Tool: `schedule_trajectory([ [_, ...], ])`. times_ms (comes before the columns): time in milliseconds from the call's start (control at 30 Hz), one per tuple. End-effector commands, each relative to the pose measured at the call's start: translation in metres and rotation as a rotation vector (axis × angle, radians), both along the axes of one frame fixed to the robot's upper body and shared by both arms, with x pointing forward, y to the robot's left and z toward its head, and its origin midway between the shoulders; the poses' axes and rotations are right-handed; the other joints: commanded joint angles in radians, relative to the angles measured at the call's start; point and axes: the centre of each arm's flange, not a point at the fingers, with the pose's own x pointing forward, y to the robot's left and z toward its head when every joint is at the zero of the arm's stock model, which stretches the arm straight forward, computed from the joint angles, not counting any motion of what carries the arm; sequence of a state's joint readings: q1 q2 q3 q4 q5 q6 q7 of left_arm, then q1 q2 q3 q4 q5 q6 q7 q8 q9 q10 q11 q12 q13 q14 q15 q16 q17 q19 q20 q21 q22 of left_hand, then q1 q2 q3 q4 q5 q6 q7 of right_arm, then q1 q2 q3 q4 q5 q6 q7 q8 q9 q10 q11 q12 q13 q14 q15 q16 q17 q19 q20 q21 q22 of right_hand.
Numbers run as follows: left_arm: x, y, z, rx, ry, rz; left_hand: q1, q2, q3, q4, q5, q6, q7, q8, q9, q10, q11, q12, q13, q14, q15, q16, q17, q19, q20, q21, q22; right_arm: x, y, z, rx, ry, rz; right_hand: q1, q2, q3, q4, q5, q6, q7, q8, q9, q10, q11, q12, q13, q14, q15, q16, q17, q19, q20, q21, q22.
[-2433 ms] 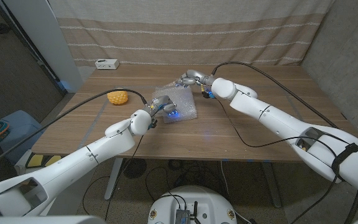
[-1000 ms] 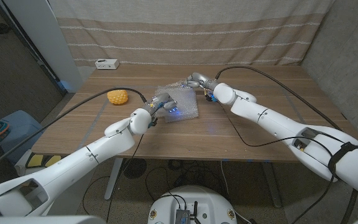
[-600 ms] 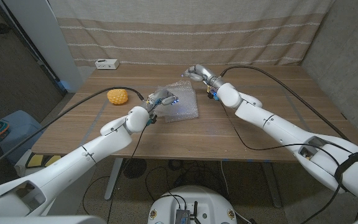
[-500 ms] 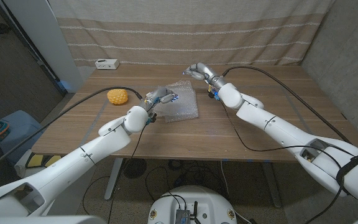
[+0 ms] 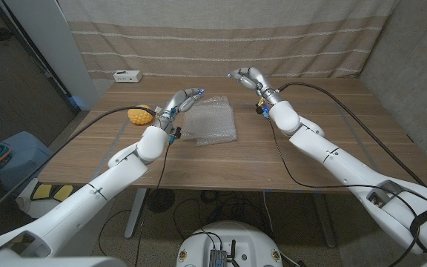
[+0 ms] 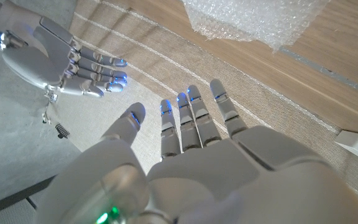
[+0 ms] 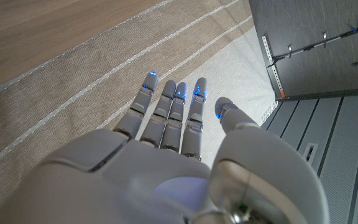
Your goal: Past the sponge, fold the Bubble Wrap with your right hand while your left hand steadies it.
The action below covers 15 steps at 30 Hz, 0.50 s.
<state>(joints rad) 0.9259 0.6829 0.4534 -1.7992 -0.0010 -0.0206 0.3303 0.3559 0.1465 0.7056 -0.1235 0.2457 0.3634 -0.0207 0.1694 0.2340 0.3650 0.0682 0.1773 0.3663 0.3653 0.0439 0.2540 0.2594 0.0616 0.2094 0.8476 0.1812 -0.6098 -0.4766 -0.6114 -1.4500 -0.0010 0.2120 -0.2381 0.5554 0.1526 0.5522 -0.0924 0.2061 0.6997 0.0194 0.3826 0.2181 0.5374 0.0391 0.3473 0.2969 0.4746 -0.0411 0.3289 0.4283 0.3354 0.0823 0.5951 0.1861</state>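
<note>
Clear Bubble Wrap lies folded on the wooden desk, right of the yellow sponge. Left robot hand and right robot hand are raised, fingers spread, holding nothing.

Setting: most likely a robotics lab or test room, not a home. Evidence: a plain wooden table on metal legs, with a striped fabric curtain hung as a backdrop beyond both hands. Black cables trail across the tabletop and onto the floor. A small white box, possibly a power strip, sits at the far edge, beyond the left hand
</note>
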Motion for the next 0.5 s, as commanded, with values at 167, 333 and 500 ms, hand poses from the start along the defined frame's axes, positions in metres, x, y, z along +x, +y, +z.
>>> schedule_trajectory([
  [167,0.017,0.031,0.008,-0.138,0.006,-0.138,-0.021,0.001,-0.014,0.009,-0.013,-0.066,-0.013,0.001,-0.017,-0.055,-0.004,0.002,-0.020,-0.062,-0.004,-0.030,-0.011,-0.030,0.004,-0.017,0.003,-0.005,-0.049,-0.018,0.257,0.056,0.072,-0.011,-0.031,0.000,-0.020,-0.007,-0.009,0.005,-0.008,-0.005,0.003,0.012,-0.010,-0.006,0.009,0.019,-0.008,-0.014,-0.004,0.014,-0.004,-0.001],
  [333,0.027,0.037,0.011,-0.145,0.017,-0.180,-0.035,0.001,-0.020,0.019,-0.018,-0.080,-0.008,0.003,-0.022,-0.065,0.003,0.005,-0.027,-0.073,0.002,-0.035,-0.016,-0.035,0.002,-0.022,0.003,-0.007,-0.057,-0.027,0.334,0.067,0.063,-0.019,-0.037,-0.002,-0.023,-0.007,-0.009,0.013,-0.010,-0.007,0.015,0.020,-0.011,-0.010,0.019,0.023,-0.009,-0.020,-0.005,0.017,-0.005,-0.001],
  [500,0.035,0.043,0.012,-0.156,0.033,-0.241,-0.057,0.000,-0.028,0.035,-0.028,-0.110,-0.001,0.004,-0.031,-0.098,0.009,0.004,-0.041,-0.112,0.010,-0.052,-0.027,-0.054,-0.009,-0.035,0.003,-0.009,-0.070,-0.032,0.405,0.061,0.095,-0.021,-0.042,-0.002,-0.026,-0.006,-0.005,0.017,-0.010,-0.008,0.023,0.025,-0.010,-0.012,0.023,0.025,-0.010,-0.024,-0.004,0.019,-0.005,-0.001],
])
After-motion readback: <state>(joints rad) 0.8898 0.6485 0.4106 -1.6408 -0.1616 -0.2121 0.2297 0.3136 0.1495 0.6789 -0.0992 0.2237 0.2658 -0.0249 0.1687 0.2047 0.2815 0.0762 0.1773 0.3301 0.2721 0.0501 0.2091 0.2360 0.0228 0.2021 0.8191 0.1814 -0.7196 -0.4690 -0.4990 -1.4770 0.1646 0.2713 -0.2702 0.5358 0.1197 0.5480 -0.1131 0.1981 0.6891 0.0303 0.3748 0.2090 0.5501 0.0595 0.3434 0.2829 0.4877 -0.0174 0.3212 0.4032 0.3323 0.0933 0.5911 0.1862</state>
